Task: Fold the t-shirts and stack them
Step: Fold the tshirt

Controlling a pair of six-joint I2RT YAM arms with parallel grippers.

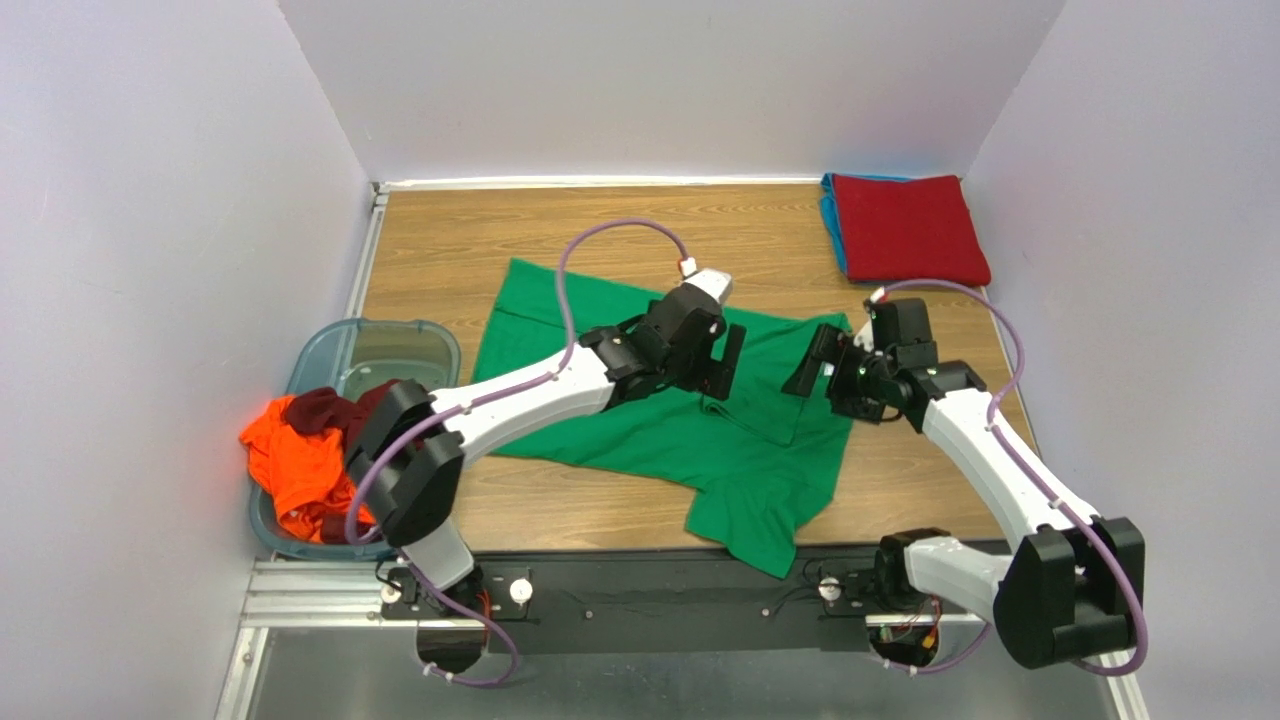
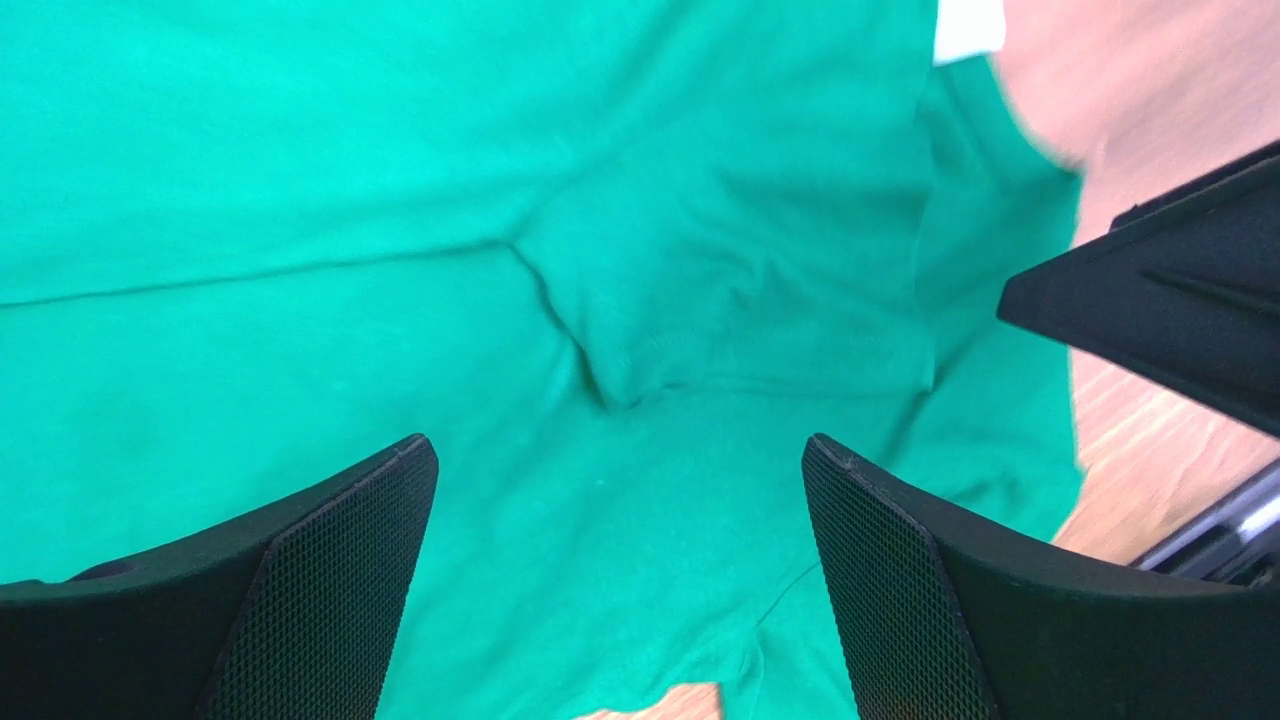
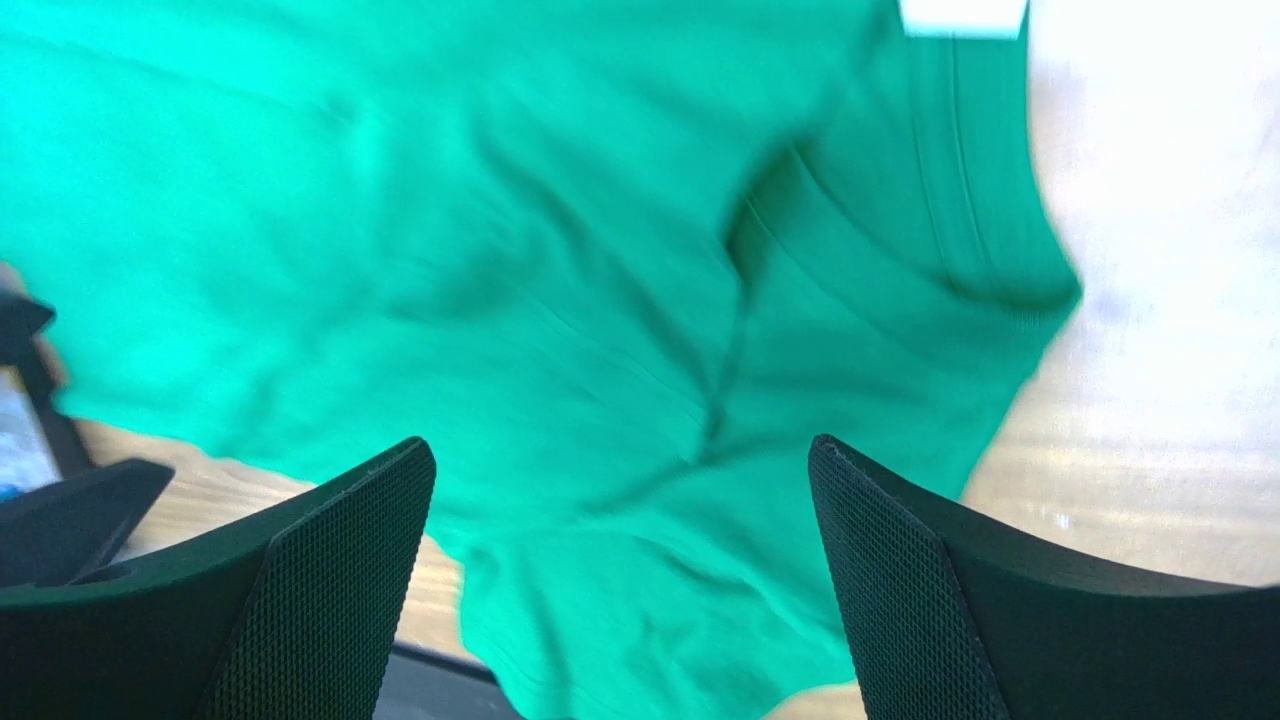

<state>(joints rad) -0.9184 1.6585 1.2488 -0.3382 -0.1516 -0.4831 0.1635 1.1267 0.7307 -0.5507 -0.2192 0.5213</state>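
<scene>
Green cloth dominates: a bright green t-shirt (image 1: 661,435) lies spread but rumpled across the middle of the wood-grain worktop (image 1: 451,240), with one part trailing toward the near edge. Its white neck tag (image 2: 969,27) shows at the top of the left wrist view. The left jaws and the right jaws hang close over it, near each other, both wide apart (no cloth between them).

A folded red t-shirt (image 1: 909,225) sits on a teal-blue t-shirt (image 1: 828,210) in the far right corner. At the left, an orange t-shirt (image 1: 293,465) and a dark maroon t-shirt (image 1: 319,408) spill from a translucent tub (image 1: 383,353). Plain pale walls (image 1: 661,75) enclose three sides.
</scene>
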